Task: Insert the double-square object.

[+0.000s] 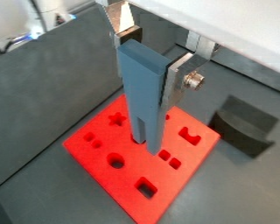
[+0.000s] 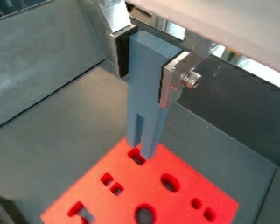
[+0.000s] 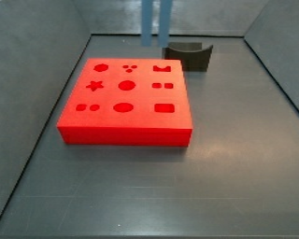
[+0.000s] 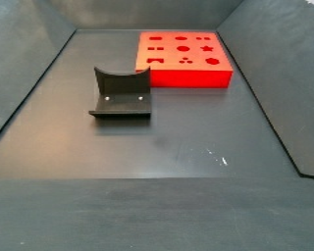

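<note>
Double-square object (image 1: 145, 86), a long blue bar, is held upright between the silver fingers (image 1: 178, 80) of the gripper (image 2: 150, 59), the jaws being closed on its upper part. It is judged stiff, light and smooth-sided, so a firm clamp near the top is suited. The arm is posed vertically, gripper downward, above the red block (image 3: 124, 103); in a side view the bar (image 3: 156, 23) is seen hanging near the desk's far edge, beside the fixture (image 3: 190, 54)
</note>
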Tool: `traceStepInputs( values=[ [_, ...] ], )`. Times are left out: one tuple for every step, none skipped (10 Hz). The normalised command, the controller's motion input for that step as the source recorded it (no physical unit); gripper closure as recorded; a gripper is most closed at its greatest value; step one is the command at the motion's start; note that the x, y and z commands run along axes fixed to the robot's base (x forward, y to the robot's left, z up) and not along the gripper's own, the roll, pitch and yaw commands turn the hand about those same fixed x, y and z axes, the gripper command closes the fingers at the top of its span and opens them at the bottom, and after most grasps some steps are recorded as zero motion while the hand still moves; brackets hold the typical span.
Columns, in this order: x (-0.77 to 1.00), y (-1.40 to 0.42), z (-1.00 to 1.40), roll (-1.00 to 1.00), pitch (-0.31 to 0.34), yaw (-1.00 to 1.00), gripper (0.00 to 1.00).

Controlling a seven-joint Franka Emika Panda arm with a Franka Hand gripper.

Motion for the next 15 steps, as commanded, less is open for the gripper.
traceStepInputs(
  values=[
    [0.62, 0.40, -0.13, 0.00, 0.056, -0.52, 1.00],
    [0.57, 0.43, -0.21, 0.00, 0.063, -0.52, 1.00],
    [0.22, 0.88, -0.41, 0.00, 0.000, -0.12, 1.00],
    [0.12, 0.03, 0.00, -0.01, 0.013, 0.00, 1.00],
    [0.00, 0.27, -0.34, 0.00, -0.119, 0.17, 1.00],
    [-0.09, 0.22, -0.63, 0.07, -0.290, 0.21, 1.00],
    [0.04, 0.00, -0.72, 0.07, -0.234, 0.25, 1.00],
    [0.09, 0.02, -0.72, 0.07, -0.229, 0.29, 1.00],
    [0.00, -0.17, -0.69, 0.05, -0.247, 0.06, 1.00],
    [0.00, -0.07, -0.28, 0.00, -0.067, 0.03, 1.00],
    [0.00, 0.00, 0.00, -0.03, 0.000, 0.00, 1.00],
    [-0.08, 0.00, -0.21, 0.00, -0.036, 0.00, 1.00],
    [-0.21, 0.00, -0.29, 0.07, -0.100, 0.02, 1.00],
    [-0.26, -0.03, -0.29, 0.09, -0.124, 0.04, 1.00],
    [-0.07, 0.00, 0.00, 0.00, -0.020, 0.01, 1.00]
  ],
)
